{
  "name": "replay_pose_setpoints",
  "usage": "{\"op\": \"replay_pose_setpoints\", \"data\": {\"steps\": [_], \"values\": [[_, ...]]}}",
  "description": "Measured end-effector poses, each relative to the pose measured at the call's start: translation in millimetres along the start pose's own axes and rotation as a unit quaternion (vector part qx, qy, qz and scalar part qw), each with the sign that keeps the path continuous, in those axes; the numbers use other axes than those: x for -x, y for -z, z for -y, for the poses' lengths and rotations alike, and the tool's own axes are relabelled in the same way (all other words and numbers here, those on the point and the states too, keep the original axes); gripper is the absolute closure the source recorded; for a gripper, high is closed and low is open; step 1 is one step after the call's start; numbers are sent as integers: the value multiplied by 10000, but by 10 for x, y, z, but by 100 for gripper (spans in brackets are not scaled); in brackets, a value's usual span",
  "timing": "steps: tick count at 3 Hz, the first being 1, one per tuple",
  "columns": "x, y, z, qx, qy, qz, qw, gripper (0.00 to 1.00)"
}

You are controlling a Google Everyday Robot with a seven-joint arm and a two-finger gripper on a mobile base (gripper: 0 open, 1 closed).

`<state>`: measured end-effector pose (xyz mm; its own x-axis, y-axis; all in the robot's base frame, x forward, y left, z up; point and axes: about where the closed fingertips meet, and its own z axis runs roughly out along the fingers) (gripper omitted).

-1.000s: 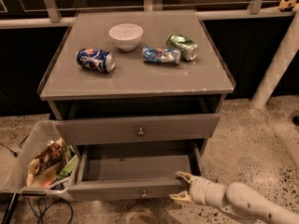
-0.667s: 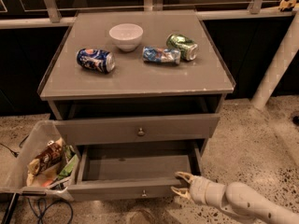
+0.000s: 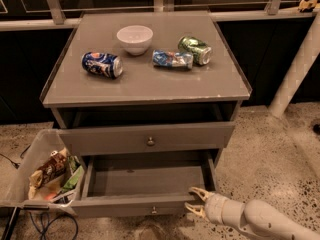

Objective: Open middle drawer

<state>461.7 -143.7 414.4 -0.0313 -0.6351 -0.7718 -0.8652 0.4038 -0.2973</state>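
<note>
The middle drawer is pulled out of the grey cabinet, showing its shallow grey interior and a small round knob on its low front. Above it is the taller-fronted top drawer with its own knob, standing slightly out. The lowest drawer is hidden beneath the open one. My gripper is at the right front corner of the open drawer. Its pale fingers are closed. The white forearm runs off to the lower right.
On the cabinet top stand a white bowl, a blue can, a crushed blue can and a green can, all three lying down. A clear bin of snack bags sits left of the drawers. A white post stands at the right.
My gripper has shifted only slightly at the drawer's right front corner. The middle drawer stays pulled out about the same amount.
</note>
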Motion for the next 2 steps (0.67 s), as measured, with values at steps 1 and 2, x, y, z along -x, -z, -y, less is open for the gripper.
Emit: {"op": "replay_pose_setpoints", "data": {"steps": [1, 2], "values": [[-14, 225, -160, -148, 138, -125, 9997, 100], [21, 239, -147, -148, 138, -125, 9997, 100]]}}
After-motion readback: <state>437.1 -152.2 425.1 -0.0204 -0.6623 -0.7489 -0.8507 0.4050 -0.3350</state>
